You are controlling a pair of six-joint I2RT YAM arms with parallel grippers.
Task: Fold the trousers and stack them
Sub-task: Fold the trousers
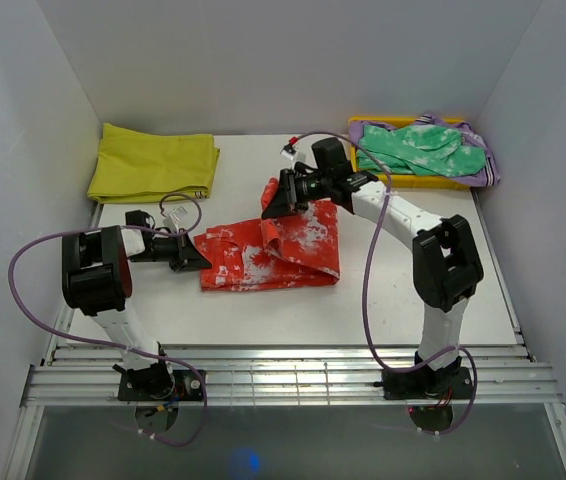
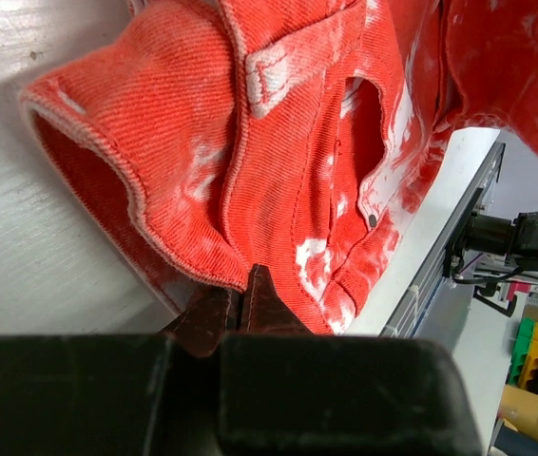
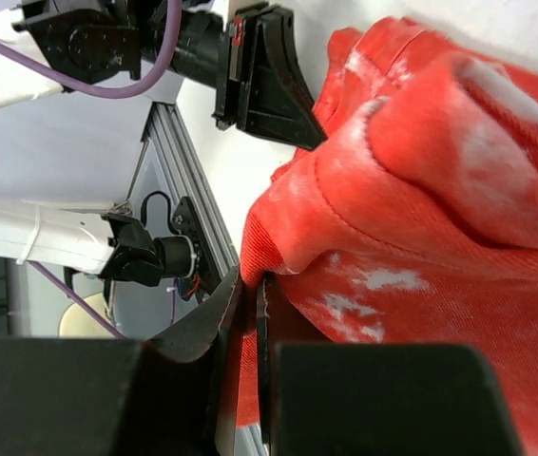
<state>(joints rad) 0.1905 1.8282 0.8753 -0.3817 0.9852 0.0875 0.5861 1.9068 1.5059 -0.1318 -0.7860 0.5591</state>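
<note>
The surface [image 1: 413, 290] carries the trousers [image 1: 273, 252], half folded at its centre. The right hand [image 1: 273, 207] pinches their raised 12 o'clock edge, and the left hand [image 1: 203, 260] pinches the 9 o'clock waistband. Both grips look shallow, so a tug could slip the cloth free and spoil the fold.

Bright even overhead light, soft shadows; wrist views sharp on fabric, near claw bodies blurred.

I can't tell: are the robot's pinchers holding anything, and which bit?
Both hold the trousers. The left gripper pinches their left edge; the right gripper pinches a raised fold at the far edge.
</note>
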